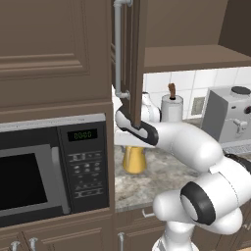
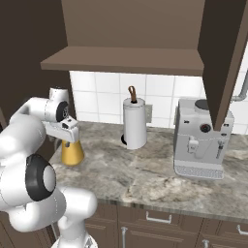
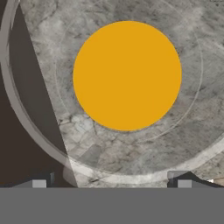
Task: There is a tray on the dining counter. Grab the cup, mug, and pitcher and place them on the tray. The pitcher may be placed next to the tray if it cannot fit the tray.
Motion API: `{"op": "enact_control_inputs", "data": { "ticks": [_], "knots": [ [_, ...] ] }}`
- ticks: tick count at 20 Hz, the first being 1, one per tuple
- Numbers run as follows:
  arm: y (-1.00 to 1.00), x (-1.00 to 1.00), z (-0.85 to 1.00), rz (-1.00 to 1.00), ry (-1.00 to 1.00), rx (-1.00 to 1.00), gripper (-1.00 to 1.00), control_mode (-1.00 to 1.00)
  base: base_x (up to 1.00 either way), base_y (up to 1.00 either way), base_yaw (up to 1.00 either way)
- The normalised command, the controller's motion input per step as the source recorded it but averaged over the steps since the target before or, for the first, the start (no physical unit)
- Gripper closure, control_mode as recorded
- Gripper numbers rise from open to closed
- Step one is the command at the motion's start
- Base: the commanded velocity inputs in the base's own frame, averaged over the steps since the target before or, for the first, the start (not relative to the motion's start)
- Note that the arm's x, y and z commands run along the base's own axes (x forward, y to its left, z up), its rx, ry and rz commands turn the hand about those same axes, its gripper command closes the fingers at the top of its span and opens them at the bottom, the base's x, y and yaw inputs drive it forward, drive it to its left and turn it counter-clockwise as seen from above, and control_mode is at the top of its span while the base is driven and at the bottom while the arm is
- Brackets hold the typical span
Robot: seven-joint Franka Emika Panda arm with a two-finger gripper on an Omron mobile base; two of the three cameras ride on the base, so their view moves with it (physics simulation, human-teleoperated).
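1. The jaws of the two-finger gripper (image 3: 111,183) stand wide open and hold nothing. In the hand view the two dark fingertips (image 3: 38,183) rise at the bottom, one on each side.
2. Between and beyond the fingertips, the hand view looks straight down into the clear glass flask-shaped pitcher with amber-yellow lower body (image 3: 127,75). The yellow part shows as a round disc, and pale glass rings lie around it.
3. In the right base view the gripper (image 2: 67,130) sits directly above the pitcher (image 2: 72,153), over its narrow neck. Whether the fingers touch the glass I cannot tell.
4. In the left base view the white arm covers the top of the pitcher (image 1: 134,160), and only its yellow body shows below the arm.
5. The pitcher stands upright on the mottled grey stone worktop (image 2: 155,179), near its left end, close to the dark brown cabinet side.
6. Further right on the worktop stands a white paper-towel roll on a holder with a brown top (image 2: 134,122), well apart from the pitcher.
7. A grey coffee machine (image 2: 201,139) stands to the right of the roll, against the white tiles.
8. A black built-in microwave (image 1: 51,169) sits in the cabinet to the left of the worktop.
9. An open brown cabinet door with a grey handle (image 1: 129,54) hangs above the arm.
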Motion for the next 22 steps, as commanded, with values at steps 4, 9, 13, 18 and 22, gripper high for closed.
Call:
{"op": "enact_control_inputs", "data": {
  "ticks": [4,9,13,18,22],
  "knots": [
    [0.00,0.00,0.00,0.00,0.00,0.00,1.00,-1.00,0.00,0.00,0.00],
    [0.00,0.00,0.00,0.00,0.00,0.00,1.00,-1.00,0.00,0.00,0.00],
    [0.00,0.00,0.00,0.00,0.00,0.00,1.00,-1.00,0.00,0.00,0.00],
    [0.00,0.00,0.00,0.00,0.00,0.00,1.00,-1.00,0.00,0.00,0.00],
    [-0.17,0.00,0.00,0.02,0.00,0.00,1.00,-1.00,0.00,0.00,0.00]
  ]
}}
